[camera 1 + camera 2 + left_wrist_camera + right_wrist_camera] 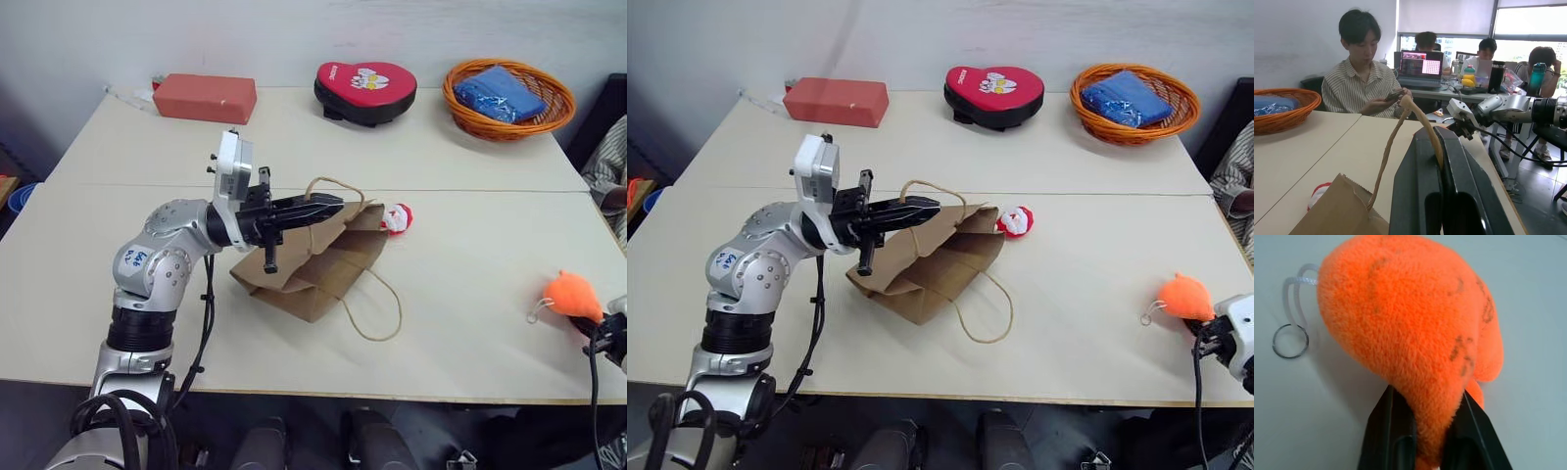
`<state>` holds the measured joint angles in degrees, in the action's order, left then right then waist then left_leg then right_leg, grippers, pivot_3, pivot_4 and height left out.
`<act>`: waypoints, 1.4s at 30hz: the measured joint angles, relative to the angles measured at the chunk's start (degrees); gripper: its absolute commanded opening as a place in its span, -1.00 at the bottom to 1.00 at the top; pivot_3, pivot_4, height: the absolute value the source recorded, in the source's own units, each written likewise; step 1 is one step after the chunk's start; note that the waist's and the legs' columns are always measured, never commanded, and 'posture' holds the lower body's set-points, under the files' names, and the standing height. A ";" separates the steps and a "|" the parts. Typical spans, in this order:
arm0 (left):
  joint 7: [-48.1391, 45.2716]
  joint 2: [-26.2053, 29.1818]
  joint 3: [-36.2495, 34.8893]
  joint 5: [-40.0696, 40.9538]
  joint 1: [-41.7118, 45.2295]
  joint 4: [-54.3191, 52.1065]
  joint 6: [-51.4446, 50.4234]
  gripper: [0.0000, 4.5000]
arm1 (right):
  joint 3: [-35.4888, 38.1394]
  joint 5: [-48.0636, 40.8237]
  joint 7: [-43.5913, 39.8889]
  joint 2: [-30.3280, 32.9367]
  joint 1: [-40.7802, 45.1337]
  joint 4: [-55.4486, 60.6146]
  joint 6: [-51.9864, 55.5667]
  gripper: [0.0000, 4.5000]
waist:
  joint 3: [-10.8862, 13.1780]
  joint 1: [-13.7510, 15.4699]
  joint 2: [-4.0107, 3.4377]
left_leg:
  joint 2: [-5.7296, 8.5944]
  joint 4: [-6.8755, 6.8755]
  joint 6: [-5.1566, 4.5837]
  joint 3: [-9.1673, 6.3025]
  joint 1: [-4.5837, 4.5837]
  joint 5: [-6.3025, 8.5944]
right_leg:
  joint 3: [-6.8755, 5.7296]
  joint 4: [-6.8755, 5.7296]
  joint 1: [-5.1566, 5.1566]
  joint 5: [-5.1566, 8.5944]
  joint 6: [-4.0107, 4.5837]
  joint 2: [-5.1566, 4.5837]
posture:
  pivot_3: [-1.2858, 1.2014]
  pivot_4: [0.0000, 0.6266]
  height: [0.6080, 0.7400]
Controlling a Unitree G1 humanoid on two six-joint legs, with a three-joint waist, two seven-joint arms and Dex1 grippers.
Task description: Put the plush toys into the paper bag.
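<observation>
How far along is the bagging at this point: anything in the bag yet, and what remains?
Nothing looks bagged yet. The left gripper is shut on a handle of the paper bag, lifting its mouth. The Santa toy lies on the table just beside that mouth, still outside. The right gripper has closed on the orange toy near the table's right edge. Both toys remain to go in.

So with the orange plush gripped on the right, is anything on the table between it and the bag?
Nothing visible. The table is bare between the orange plush, pinched by the right end effector, and the paper bag. The Santa toy lies beside the bag's far side, off that path.
</observation>
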<state>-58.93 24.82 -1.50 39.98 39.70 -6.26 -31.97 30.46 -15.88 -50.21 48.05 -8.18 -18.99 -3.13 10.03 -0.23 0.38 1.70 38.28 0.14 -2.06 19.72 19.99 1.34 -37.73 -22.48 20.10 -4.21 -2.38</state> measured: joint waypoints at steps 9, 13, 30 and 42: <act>-1.25 0.71 0.16 -0.01 0.84 0.69 0.10 -1.00 | -12.79 -7.72 -10.27 -2.76 9.14 25.37 -0.74 -1.00 | 0.02 0.13 -0.02 | -0.10 0.20 0.07 -0.06 0.07 0.00 | -0.02 -0.04 -0.08 0.00 -0.01 0.04 | 0.03 -0.52 1.00; -1.60 0.72 0.48 -0.01 1.54 0.78 -0.04 -1.00 | -23.15 -4.09 -7.82 -3.66 19.99 30.19 5.17 -1.00 | 0.01 0.20 -0.03 | -0.10 0.69 0.12 -0.38 0.73 0.03 | -0.27 -0.15 -0.56 0.00 0.00 0.02 | 0.03 -0.52 1.00; -1.24 -0.08 0.62 0.08 2.59 0.80 -1.38 -1.00 | -48.81 13.42 -8.03 -10.54 43.49 25.71 17.16 -1.00 | 0.01 -0.10 -0.03 | -0.01 0.94 0.10 -0.66 1.55 0.03 | -0.62 -0.22 -1.20 -0.02 -0.02 -0.09 | 0.03 -0.52 1.00; -0.97 -0.75 0.56 0.17 2.53 0.65 -1.42 -1.00 | -54.98 22.94 -1.55 -20.08 50.22 20.87 26.91 -0.56 | 0.01 -0.13 -0.03 | 0.02 0.97 0.10 -0.71 1.58 0.03 | -0.77 -0.23 -1.20 -0.02 -0.02 -0.14 | 0.03 -0.52 1.00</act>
<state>-59.90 24.06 -0.94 40.16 42.23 -5.61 -33.39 -24.52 7.06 -51.76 27.97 42.04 1.88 23.78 10.04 -0.37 0.34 1.72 39.25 0.24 -2.77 21.30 20.02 0.57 -37.95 -23.69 20.08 -4.23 -2.52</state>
